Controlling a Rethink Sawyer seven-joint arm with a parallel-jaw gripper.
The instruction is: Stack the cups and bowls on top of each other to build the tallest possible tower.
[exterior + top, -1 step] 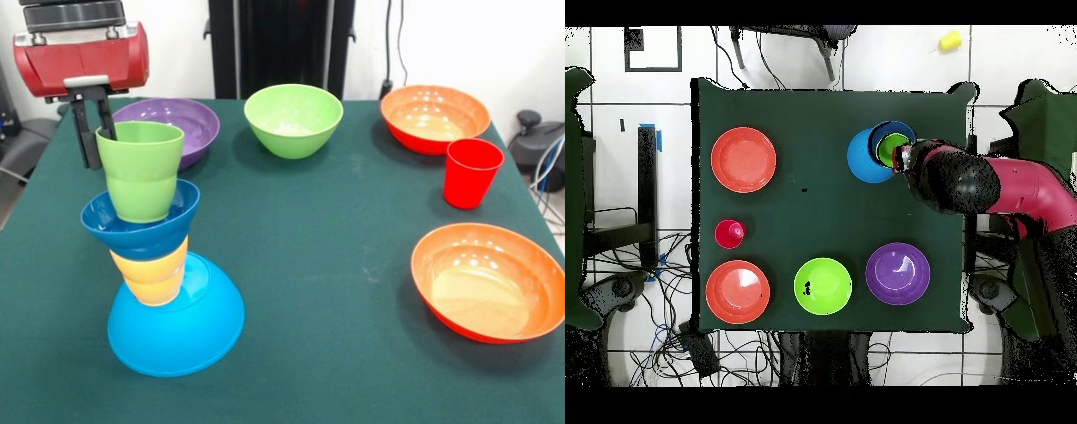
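At the left of the front view, the tower (163, 265) stands on the dark green worktop (327, 291). Its base is the large light-blue bowl (181, 327), turned upside down. On it sits a yellow cup (152, 274), upright and leaning slightly left. Above that rests the small dark-blue bowl (139, 228), upright, and in it stands the green cup (141, 170), upright, with its mouth open to the top.

The gripper (99, 132) hangs from the red arm at the cup's far left rim. Its dark fingers (86, 137) straddle the cup's wall, 1 outside and 1 dipping inside the mouth; they look closed on the rim, so the green cup is pinched at its edge while seated in the dark-blue bowl.

Behind the tower, the purple bowl (181, 124) sits upright, partly hidden by the green cup. Next to the right is the green bowl (293, 119), upright near the far edge. Farther right, 1 orange bowl (434, 117) sits at the far right corner; just in front of it stands the red cup (471, 172), upright and apart from both orange bowls. The other orange bowl (490, 281) lies nearer, at the right edge.

In the overhead view the arm (1005, 190) reaches in from the right to the tower, well apart from the other 5 pieces.
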